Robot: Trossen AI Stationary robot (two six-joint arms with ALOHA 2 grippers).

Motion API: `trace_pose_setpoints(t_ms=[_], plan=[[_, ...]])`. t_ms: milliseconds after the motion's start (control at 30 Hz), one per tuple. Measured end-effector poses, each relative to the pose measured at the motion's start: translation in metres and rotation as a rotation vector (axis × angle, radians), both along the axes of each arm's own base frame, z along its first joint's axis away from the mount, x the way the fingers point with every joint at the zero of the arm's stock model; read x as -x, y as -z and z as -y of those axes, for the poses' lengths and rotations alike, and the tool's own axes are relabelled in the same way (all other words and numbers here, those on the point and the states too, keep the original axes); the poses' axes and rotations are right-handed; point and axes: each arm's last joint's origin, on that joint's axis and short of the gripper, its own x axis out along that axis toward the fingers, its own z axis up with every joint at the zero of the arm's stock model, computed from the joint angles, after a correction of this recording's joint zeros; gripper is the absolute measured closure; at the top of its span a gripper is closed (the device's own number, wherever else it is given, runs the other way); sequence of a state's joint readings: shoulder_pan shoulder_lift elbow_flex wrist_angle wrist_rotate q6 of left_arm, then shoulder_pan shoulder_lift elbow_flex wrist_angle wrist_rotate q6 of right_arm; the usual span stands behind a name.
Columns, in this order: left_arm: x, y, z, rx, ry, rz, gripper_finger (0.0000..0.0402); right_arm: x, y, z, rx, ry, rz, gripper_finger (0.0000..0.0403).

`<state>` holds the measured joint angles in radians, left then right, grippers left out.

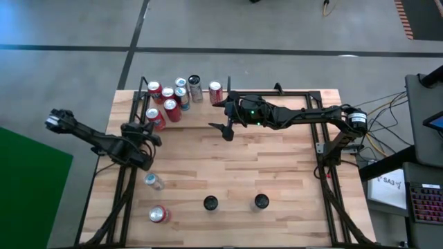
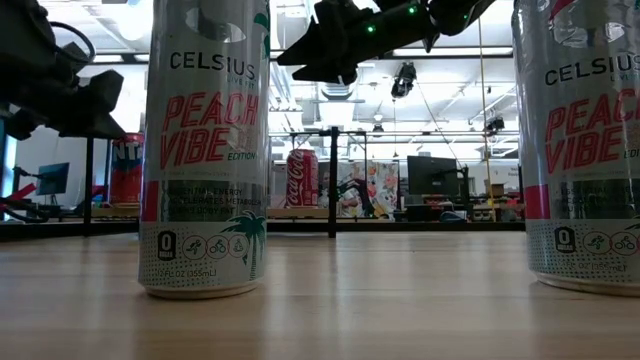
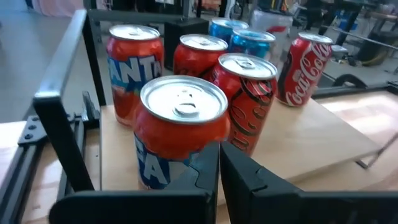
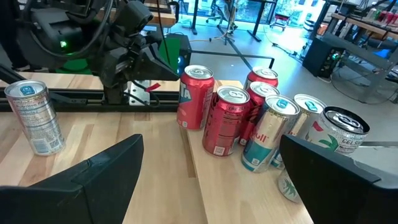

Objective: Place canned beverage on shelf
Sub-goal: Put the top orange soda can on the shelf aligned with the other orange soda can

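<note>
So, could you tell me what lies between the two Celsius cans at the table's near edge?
Only bare wood: in the high view, nothing stands between the left Celsius can and the right Celsius can on the table.

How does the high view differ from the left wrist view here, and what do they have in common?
Only the high view shows the whole light wood table, the open right gripper hovering over its middle, two dark-topped upright cans near the front edge, and a red can and a silver can standing at front left.
Only the left wrist view shows labels: red Fanta cans and a red Coca-Cola can.
Both show the cluster of cans on the wooden shelf and the shut left gripper just short of it.
</note>
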<state>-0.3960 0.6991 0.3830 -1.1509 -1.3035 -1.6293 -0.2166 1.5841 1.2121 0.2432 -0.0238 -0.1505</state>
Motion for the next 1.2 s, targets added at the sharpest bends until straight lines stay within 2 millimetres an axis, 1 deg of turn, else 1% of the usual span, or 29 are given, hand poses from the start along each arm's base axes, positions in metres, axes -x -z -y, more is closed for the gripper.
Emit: trace_pose_setpoints(t_ms=[133, 333, 400, 500, 600, 767, 900, 1033, 1200], plan=[[0.001, 0.002, -0.002, -0.042, -0.024, 0.007, 0.0402, 0.000, 0.000, 0.000, 0.000, 0.000, 0.000, 0.0037], [-0.003, 0.002, -0.001, -0.036, -0.021, 0.025, 0.0401, 0.000, 0.000, 0.000, 0.000, 0.000, 0.000, 0.0037], [-0.007, 0.001, 0.001, -0.024, 0.016, -0.031, 0.0402, 0.000, 0.000, 0.000, -0.001, 0.000, -0.003, 0.0037], [-0.016, 0.000, 0.005, -0.028, 0.115, -0.180, 0.0402, 0.000, 0.001, 0.000, 0.002, -0.001, -0.008, 0.0037], [-0.022, 0.005, 0.008, -0.048, 0.181, -0.261, 0.0402, 0.000, 0.001, 0.000, 0.006, -0.002, -0.009, 0.0037], [-0.022, 0.012, 0.007, -0.123, 0.123, -0.231, 0.0402, 0.000, 0.001, 0.000, 0.016, -0.004, -0.011, 0.0037], [-0.023, 0.012, 0.006, -0.163, 0.093, -0.216, 0.0402, 0.000, 0.001, 0.000, 0.015, -0.004, -0.012, 0.0037], [-0.023, 0.012, 0.005, -0.166, 0.084, -0.213, 0.0402, 0.000, 0.001, 0.000, 0.015, -0.004, -0.012, 0.0037], [-0.023, 0.012, 0.001, -0.205, 0.022, -0.212, 0.0402, 0.000, 0.001, 0.000, 0.015, -0.004, -0.012, 0.0037]])
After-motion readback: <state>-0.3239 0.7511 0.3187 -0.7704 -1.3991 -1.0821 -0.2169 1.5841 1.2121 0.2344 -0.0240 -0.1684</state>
